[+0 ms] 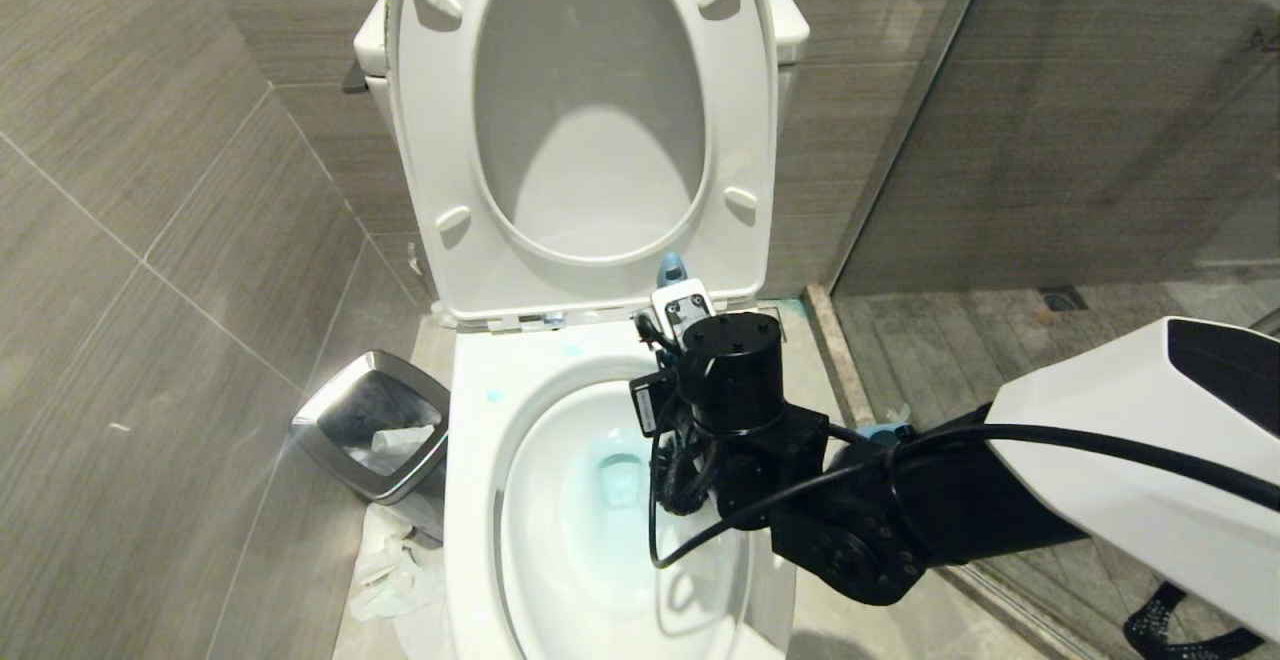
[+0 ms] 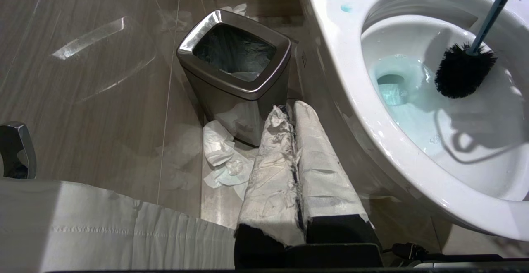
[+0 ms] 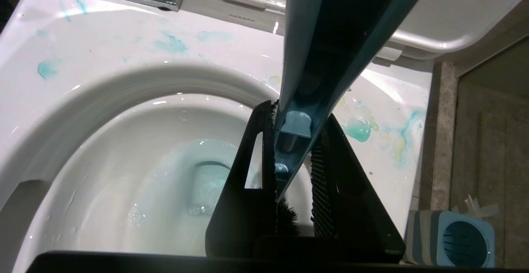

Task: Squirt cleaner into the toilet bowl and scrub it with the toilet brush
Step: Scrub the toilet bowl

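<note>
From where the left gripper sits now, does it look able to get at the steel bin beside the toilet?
Probably yes: the left gripper, shut and empty, points toward the bin, with only crumpled tissue on the floor between them.

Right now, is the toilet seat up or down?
Up: the toilet seat stands raised against the tank, leaving the toilet bowl rim bare.

Right arm (image 1: 1120, 440): white shell w/ dark panel, then black joints; round black motor cap w/ small screws, loose black cable along it. Right gripper (image 3: 295, 190): black triangular fingers, ribbed pads. Left gripper (image 2: 295, 157): fingers wrapped in white, torn tape, black base.
</note>
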